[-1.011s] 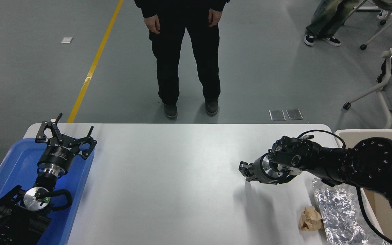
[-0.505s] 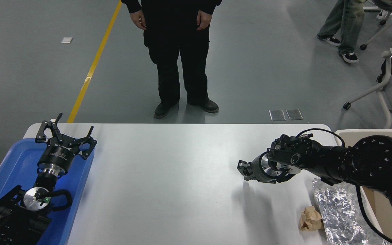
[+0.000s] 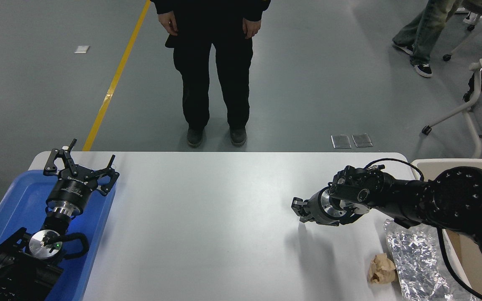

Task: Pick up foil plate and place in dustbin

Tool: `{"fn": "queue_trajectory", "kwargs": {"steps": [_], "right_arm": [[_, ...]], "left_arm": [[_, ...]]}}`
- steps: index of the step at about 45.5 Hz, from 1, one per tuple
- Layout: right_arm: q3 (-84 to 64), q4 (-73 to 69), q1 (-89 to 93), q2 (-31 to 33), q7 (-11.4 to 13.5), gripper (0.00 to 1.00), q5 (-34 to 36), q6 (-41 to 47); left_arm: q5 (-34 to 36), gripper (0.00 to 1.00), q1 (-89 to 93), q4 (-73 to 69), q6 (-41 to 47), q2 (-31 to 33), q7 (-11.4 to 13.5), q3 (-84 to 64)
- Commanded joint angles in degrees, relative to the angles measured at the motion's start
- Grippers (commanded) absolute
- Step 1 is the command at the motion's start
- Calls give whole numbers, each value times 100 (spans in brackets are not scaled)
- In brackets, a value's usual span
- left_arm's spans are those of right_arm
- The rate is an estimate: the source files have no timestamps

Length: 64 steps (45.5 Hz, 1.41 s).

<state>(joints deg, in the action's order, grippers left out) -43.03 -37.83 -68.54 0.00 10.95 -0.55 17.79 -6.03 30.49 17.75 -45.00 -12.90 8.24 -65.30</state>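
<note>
Single head view, high on robot's side, facing forward and down over the bench (image 3: 207, 200). Left hand (image 3: 81, 165) enters lower left, right hand (image 3: 298, 209) from right edge; floor beyond.

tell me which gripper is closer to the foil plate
Right. The right gripper hangs just up-left of the foil plate; the left gripper sits across the table over the blue tray.

Shiny crinkled silver foil plate (image 3: 416, 261), tan paper wad (image 3: 381, 269), cream dustbin (image 3: 462, 165), blue tray (image 3: 13, 200), white table (image 3: 207, 217)
</note>
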Motion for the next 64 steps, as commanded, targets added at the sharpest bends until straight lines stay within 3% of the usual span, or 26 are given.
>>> {"fn": "queue_trajectory", "kwargs": {"steps": [1,8,19,20,21,23,30,36,53,64], "right_arm": [[58,-216,-116,0,13,0,3,5],[85,-225,-203,0,21,0,3,93],[137,-532,-467,0,259,0,11,347],[172,-576,-537,0,250,5,3,383],[216,-594,-581,0,250,17,3,383],[339,-621,-652,0,250,31,11,383],[463,-1112,-1073,0,250,56,12,445],[297,-1437,-1494,447,259,100,12,549],[-284,-3002,-3156,1573,250,100,47,2202],[-1215,-3494,-4693,1881,250,100,697,2721]], "left_arm": [[-3,99,1,0,0,-2,2,0],[5,99,1,0,0,-2,2,0],[-3,99,-8,0,0,-2,11,0],[-3,99,-8,0,0,-2,11,0],[-3,99,-8,0,0,-2,11,0],[-3,99,-8,0,0,-2,11,0],[-3,99,-8,0,0,-2,2,0],[5,99,1,0,0,-2,11,0],[-3,99,-8,0,0,-2,2,0],[-3,99,1,0,0,-2,2,0]]}}
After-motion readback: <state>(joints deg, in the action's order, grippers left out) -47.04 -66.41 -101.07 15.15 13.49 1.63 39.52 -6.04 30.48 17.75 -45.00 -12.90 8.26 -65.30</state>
